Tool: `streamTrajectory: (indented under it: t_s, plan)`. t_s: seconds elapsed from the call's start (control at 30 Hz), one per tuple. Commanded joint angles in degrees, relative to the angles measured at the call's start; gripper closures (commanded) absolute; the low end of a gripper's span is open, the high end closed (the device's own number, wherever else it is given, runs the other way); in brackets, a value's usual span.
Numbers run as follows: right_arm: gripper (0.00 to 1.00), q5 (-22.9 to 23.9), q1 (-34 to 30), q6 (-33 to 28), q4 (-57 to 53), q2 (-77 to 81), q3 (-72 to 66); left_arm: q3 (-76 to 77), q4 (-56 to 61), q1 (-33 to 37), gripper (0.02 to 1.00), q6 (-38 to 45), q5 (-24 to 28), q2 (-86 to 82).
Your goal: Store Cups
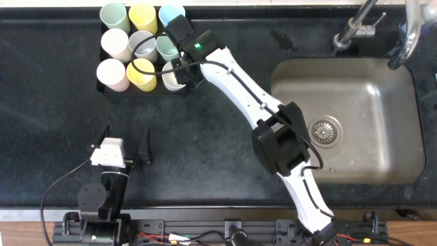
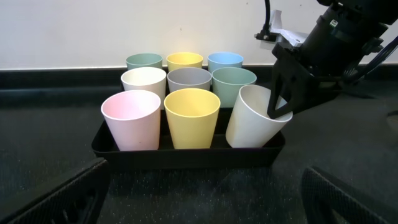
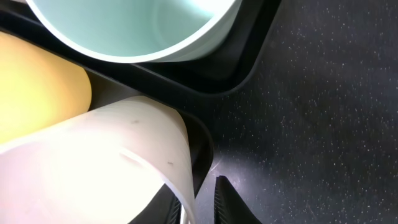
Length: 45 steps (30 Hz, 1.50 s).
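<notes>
**Tilted white cup in the tray's corner, right claw opening around its rim**

Take the black tray (image 2: 186, 158) as your landmark: it holds nine cups in three rows of three. The tilted white cup (image 2: 255, 121) sits in the tray's corner slot, at the end of the row nearest the arm bases. It is just beside the front yellow cup (image 2: 192, 117), and the pink cup (image 2: 131, 119) stands at that row's other end. The white cup leans toward the tray's end wall, while its eight neighbours stand upright. You cannot tell whether its base rests flat on the tray floor.

Your right gripper (image 2: 281, 107) is opening around that cup's rim. One finger is inside the mouth and the other outside, with the cup wall loose between them. Directly behind the tilted cup, in the tray's middle row, stands the green cup (image 2: 234, 79), and the grey cup (image 2: 189, 79) is next to it at the tray's centre.

Your left gripper (image 1: 126, 133) is well apart from the tray, off its front side over the dark countertop (image 1: 54, 116). Its fingers are spread wide with nothing between them. The sink (image 1: 382, 137) lies well apart from the tray, beyond the end toward which the white cup leans
</notes>
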Motion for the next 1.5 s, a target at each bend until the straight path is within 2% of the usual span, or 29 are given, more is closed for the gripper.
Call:
streamTrajectory:
  t_s: [0.03,0.17,0.27,0.33,0.63,0.73,0.8,0.83,0.87,0.9,1.0,1.1,1.3,1.5]
  plan:
    - [0.759,-0.09,-0.07,0.17,0.13,-0.79,2.10,-0.04,-0.20,-0.07,0.018,0.04,0.94,-0.57]
    - [0.632,-2.97,-0.15,-1.84,0.15,-2.56,2.10,-0.04,-0.20,-0.07,0.020,0.04,0.94,-0.57]
    - [0.509,-3.04,-0.31,-2.14,0.07,-4.48,2.10,-0.04,-0.20,-0.07,0.018,0.07,0.94,-0.57]
    - [0.465,-3.82,-0.61,-3.06,0.31,-6.10,2.10,-0.04,-0.20,-0.07,0.018,0.04,0.94,-0.57]
    - [0.428,-8.04,-4.90,-4.83,1.03,-16.81,2.10,-0.04,-0.20,-0.07,0.018,0.07,0.94,-0.57]
    - [0.358,-10.12,-7.10,-6.93,0.83,-21.97,2.08,-0.04,-0.20,-0.07,0.020,0.07,0.94,-0.57]
    - [0.290,-10.54,-8.61,-9.05,-0.13,-25.35,2.08,-0.04,-0.20,-0.07,0.018,0.04,0.94,-0.57]
    - [0.213,-10.49,-9.35,-10.49,-0.98,-26.93,2.05,-0.04,-0.20,-0.07,0.018,0.04,0.94,-0.57]
    - [0.051,-10.27,-10.19,-12.46,-2.10,-28.57,1.99,-0.04,-0.20,-0.07,0.018,0.07,0.94,-0.57]
    - [0.003,-10.05,-10.80,-13.86,-2.97,-29.73,1.79,-0.04,-0.20,-0.07,0.018,0.07,0.94,-0.57]
    - [0.007,-9.09,-13.11,-17.66,-4.31,-34.32,-1.75,-0.04,-0.20,-0.07,0.018,0.04,0.94,-0.57]
    - [0.005,-5.90,-15.19,-18.71,-1.86,-40.26,-10.32,-0.04,-0.20,-0.07,0.018,0.04,0.94,-0.57]
    - [0.005,-2.69,-19.45,-21.03,10.14,-55.89,-32.96,-0.04,-0.20,-0.07,0.018,0.04,0.94,-0.57]
    - [0.005,-2.73,-24.79,-21.03,21.20,-71.47,-54.01,-0.04,-0.20,-0.07,0.018,0.07,0.94,-0.57]
